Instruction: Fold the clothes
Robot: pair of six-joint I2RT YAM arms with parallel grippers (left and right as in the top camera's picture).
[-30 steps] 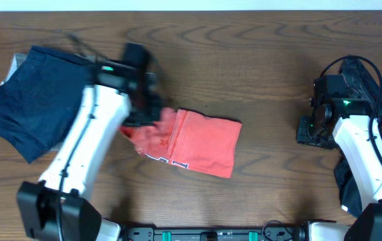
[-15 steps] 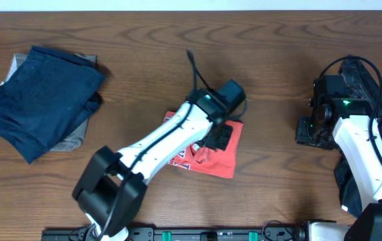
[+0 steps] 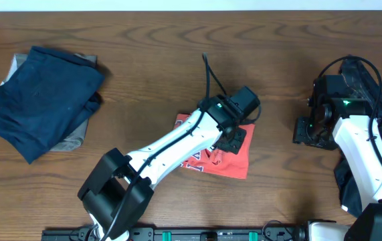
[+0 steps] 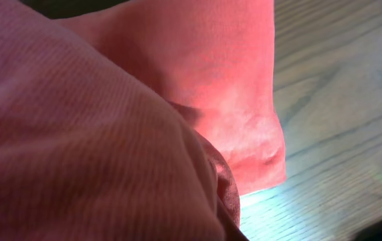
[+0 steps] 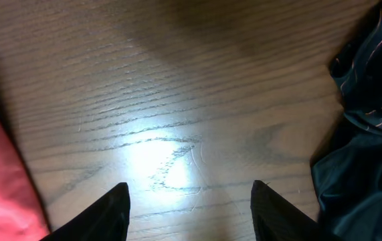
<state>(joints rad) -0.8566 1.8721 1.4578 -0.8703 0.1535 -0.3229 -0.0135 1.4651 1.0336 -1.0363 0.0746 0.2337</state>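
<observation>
At table ctr, L pincer on coral tee; R pincer spread.

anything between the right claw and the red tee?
Nothing visible. Only bare table lies between the right claw and the coral-red T-shirt. The black garment sits on the claw's other side, out of the path.

Coral-red ribbed T-shirt fabric fills the view, its folded edge lying on the wooden table.
</observation>
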